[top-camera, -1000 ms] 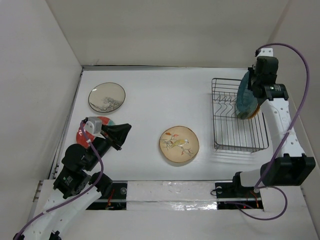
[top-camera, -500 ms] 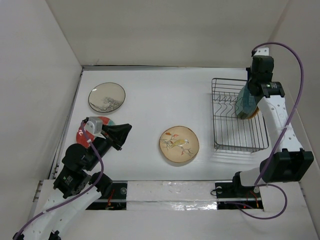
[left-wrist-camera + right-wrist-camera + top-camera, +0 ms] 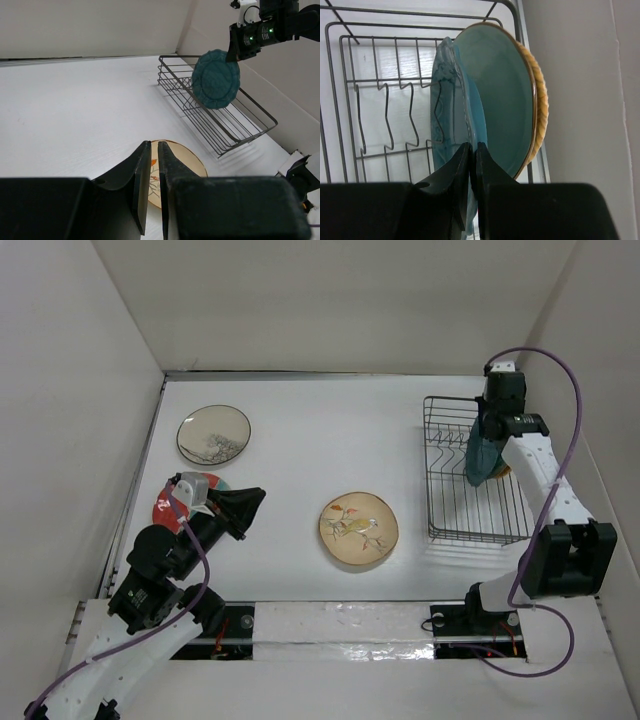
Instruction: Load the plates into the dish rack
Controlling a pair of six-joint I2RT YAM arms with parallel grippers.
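My right gripper [image 3: 497, 428] is shut on the rim of the dark teal scalloped plate [image 3: 479, 462] and holds it upright over the back right part of the dish rack [image 3: 430, 470]. In the right wrist view the gripper [image 3: 473, 150] pinches that plate [image 3: 445, 125]. Right behind it stand a pale aqua plate [image 3: 500, 95] and the orange plate [image 3: 543, 100]. My left gripper [image 3: 250, 502] is shut and empty, above the table left of the tan floral plate [image 3: 358, 528]. The cream speckled plate [image 3: 214, 434] lies at the back left. The red plate [image 3: 163, 508] lies partly under my left arm.
The left wrist view shows the teal plate [image 3: 216, 79] hanging above the rack [image 3: 225, 130], with the tan plate [image 3: 187, 162] just beyond my fingertips [image 3: 145, 150]. White walls enclose the table on three sides; the right wall runs close beside the rack.
My right gripper has moved left and down over the rack, and the teal plate has turned more edge-on and swung in over the tines. The left arm has barely moved.
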